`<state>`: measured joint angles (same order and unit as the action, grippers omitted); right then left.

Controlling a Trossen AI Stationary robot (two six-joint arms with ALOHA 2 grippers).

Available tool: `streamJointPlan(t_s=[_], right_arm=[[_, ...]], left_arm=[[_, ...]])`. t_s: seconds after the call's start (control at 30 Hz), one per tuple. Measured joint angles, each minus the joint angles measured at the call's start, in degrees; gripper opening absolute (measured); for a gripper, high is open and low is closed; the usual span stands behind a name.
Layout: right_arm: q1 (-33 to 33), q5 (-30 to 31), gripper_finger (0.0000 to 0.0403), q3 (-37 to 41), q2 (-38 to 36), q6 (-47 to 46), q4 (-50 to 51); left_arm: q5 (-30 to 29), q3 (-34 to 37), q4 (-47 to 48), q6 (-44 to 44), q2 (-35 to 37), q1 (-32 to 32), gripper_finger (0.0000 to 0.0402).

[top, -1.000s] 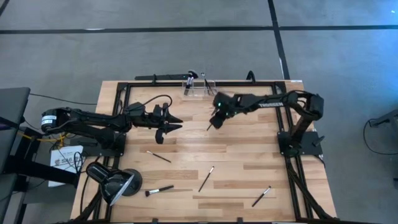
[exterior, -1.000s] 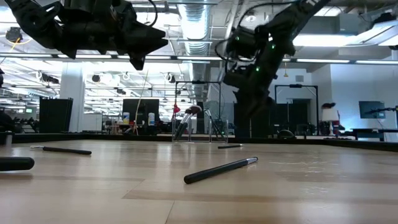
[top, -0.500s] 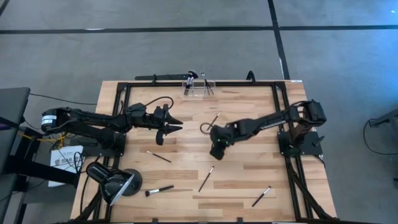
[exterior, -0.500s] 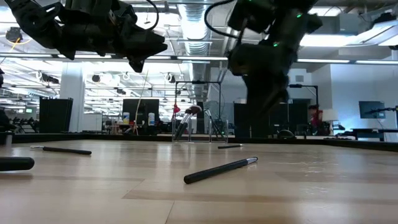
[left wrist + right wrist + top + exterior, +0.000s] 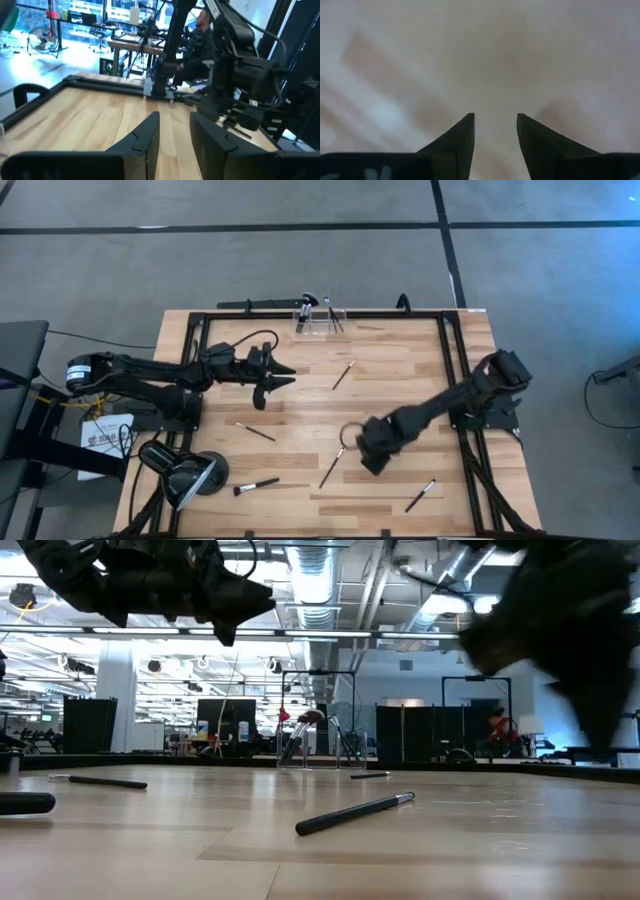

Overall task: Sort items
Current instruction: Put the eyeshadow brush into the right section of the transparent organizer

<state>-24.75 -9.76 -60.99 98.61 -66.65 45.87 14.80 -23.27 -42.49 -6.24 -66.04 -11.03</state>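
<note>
Several slim dark makeup brushes lie flat on the wooden table: one (image 5: 344,374) in the middle, one (image 5: 256,431) to its left, one (image 5: 331,467) nearer, one (image 5: 420,496) near the right near corner, one (image 5: 257,486) by the lamp. More stand in a clear holder (image 5: 320,318) at the far edge. My right gripper (image 5: 368,460) is open and points down at bare wood (image 5: 495,60), just right of the nearer brush. My left gripper (image 5: 278,376) is open and hovers left of centre, level above the table (image 5: 175,120).
A black desk lamp with a round head (image 5: 185,470) stands at the left near corner. A black frame (image 5: 200,330) runs along the table's edges. In the low view, one brush (image 5: 355,812) lies in the foreground and another (image 5: 100,780) farther left. People sit beyond the table.
My right gripper has swept fast from the far middle of the table, near the clear holder, toward the near edge, and now hangs beside the nearer brush. The left arm has stayed put. No brush has visibly moved.
</note>
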Motion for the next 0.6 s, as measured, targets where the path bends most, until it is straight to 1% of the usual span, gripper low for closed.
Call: streamJointPlan(t_s=[0.17, 0.27, 0.37, 0.47, 0.6], right_arm=[[-10.27, -5.56, 0.0126, 0.00, -0.03, -15.56, 0.07], [-16.45, -5.81, 0.0119, 0.00, -0.39, -23.64, 1.67], [-21.28, -6.76, 0.0118, 0.02, -0.39, -33.26, 5.13], [-25.28, -6.41, 0.0124, 0.02, -0.39, -41.51, 5.82], [-29.47, -3.07, 0.0142, 0.21, -0.39, -49.68, 6.36]], left_arm=[[-0.01, -0.78, -0.04, 0.91, 0.00, 0.00, 0.0104], [0.01, -0.78, -0.01, 1.14, 0.00, 0.00, 0.0104], [-0.01, -0.78, -0.02, -0.05, 0.00, 0.26, 0.0104], [0.01, -0.78, -0.01, -0.21, 0.00, 0.72, 0.0104], [-0.01, -0.78, -0.04, -0.60, 0.00, 1.47, 0.0104]])
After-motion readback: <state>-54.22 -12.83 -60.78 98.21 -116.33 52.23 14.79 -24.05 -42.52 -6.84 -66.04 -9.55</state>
